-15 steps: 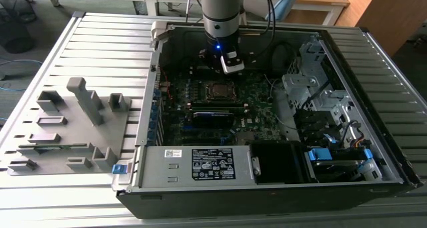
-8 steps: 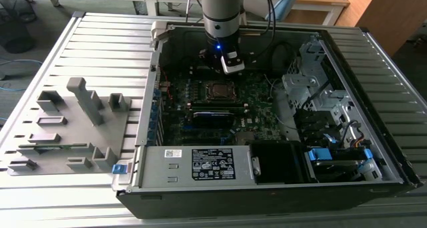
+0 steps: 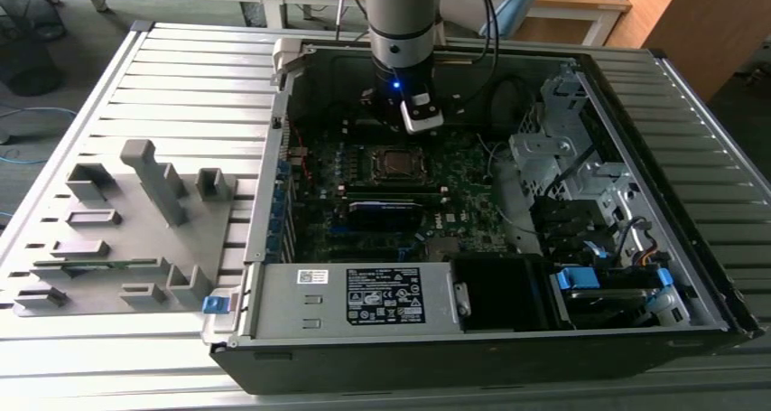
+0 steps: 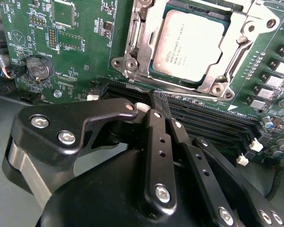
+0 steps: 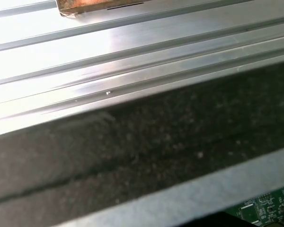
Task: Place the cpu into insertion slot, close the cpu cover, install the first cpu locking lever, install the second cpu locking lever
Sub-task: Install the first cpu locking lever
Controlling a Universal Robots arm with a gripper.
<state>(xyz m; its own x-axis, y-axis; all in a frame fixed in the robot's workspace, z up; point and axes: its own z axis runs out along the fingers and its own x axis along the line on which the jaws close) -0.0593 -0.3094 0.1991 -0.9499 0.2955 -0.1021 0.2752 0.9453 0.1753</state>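
Claw (image 4: 162, 109): fingers pressed together, holding nothing, poised just beside the insertion slot (image 4: 197, 45); cpu (image 4: 191, 45) seated inside, cpu cover (image 4: 227, 66) framing it.

Slatted metal table (image 3: 181, 77), open computer case (image 3: 482, 357), seemingly grey fixture (image 3: 121, 239)

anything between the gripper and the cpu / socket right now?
Nothing visible. In the second wrist view the gripper sits over the long black slots beside the insertion slot. The cpu already lies in the socket under the cpu cover, with open board between.
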